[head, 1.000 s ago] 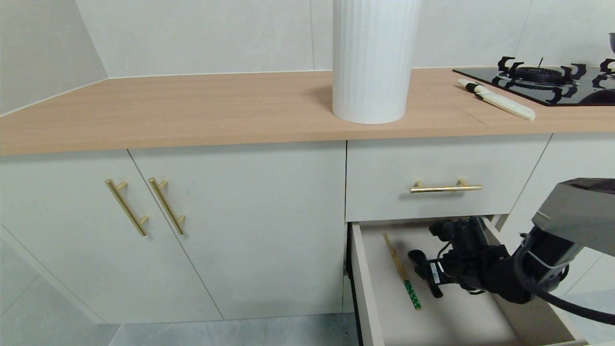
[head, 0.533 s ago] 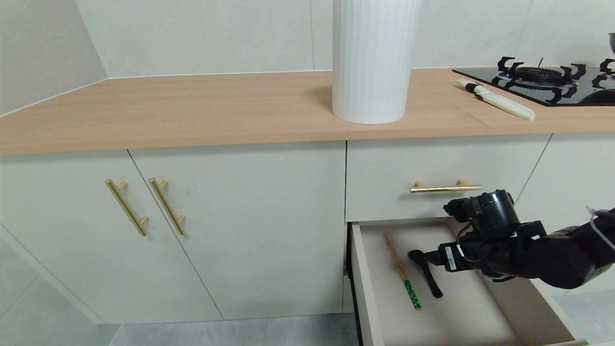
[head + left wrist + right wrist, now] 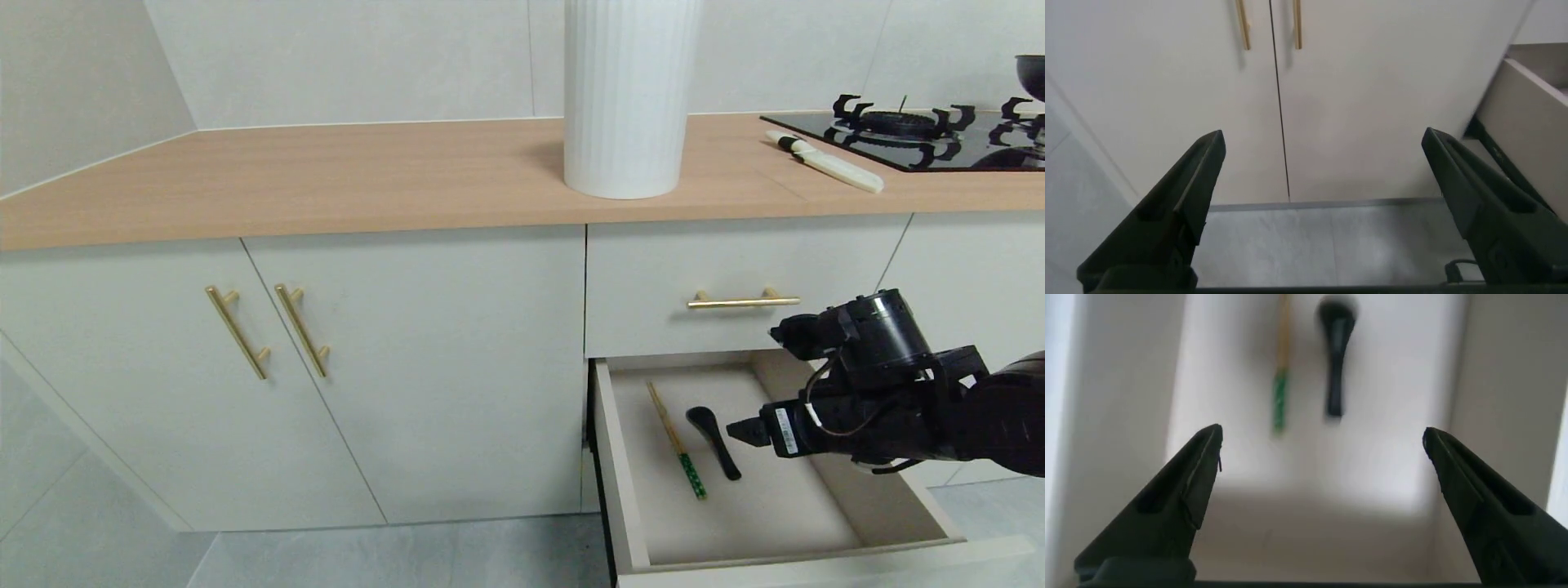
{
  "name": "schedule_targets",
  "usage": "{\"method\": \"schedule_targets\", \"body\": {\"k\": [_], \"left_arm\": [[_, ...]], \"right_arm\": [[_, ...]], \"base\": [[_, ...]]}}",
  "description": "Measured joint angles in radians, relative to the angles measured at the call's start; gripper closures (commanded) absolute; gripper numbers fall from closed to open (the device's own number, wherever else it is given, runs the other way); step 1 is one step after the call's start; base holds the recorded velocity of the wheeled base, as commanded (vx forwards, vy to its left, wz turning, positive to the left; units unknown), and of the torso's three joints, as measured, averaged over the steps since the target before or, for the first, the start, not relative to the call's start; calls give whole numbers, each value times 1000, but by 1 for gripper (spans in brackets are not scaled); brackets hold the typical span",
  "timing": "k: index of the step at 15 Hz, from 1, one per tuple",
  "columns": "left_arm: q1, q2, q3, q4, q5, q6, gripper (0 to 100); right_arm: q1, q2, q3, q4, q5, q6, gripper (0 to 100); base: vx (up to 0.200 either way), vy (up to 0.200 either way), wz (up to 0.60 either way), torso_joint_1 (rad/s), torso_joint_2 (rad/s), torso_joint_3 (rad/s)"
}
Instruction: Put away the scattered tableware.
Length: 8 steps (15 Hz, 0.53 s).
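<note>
**A:** Head view: where is the tableware?

**B:** In the open drawer [image 3: 616, 465] under the counter [image 3: 367, 175]. A pair of chopsticks [image 3: 678, 445] with green ends lies flat on its floor. A black spoon [image 3: 714, 441] lies just beside them, not touching. A knife [image 3: 824, 162] lies on the counter between the white ribbed vase [image 3: 624, 98] and the stove [image 3: 922, 135].

**A:** And the right gripper [image 3: 739, 430]?

**B:** It hangs over the drawer, near the spoon and clear of it.

**A:** Left wrist view?

**B:** The left gripper [image 3: 1323, 139] has its fingers spread wide and holds nothing. It faces the cabinet doors [image 3: 1372, 98] with their gold handles [image 3: 1270, 24], above the grey floor [image 3: 1315, 245].

**A:** Right wrist view?

**B:** The right gripper [image 3: 1323, 433] has its fingers released, wide apart and empty. Beyond them the chopsticks [image 3: 1280, 367] and spoon [image 3: 1337, 351] lie side by side on the drawer floor, between its walls [image 3: 1503, 392].
</note>
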Motion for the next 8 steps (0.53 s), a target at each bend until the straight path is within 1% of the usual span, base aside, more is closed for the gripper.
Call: {"method": "schedule_targets", "body": {"k": [5, 6, 8], "left_arm": [[0, 0, 0, 0, 0, 0, 0], [0, 0, 0, 0, 0, 0, 0], [0, 0, 0, 0, 0, 0, 0]], "right_arm": [[5, -81, -46, 232, 71, -5, 0], [9, -93, -57, 254, 76, -6, 0], [35, -110, -70, 373, 81, -21, 0]], "base": [[0, 0, 0, 0, 0, 0], [0, 0, 0, 0, 0, 0], [0, 0, 0, 0, 0, 0]]}}
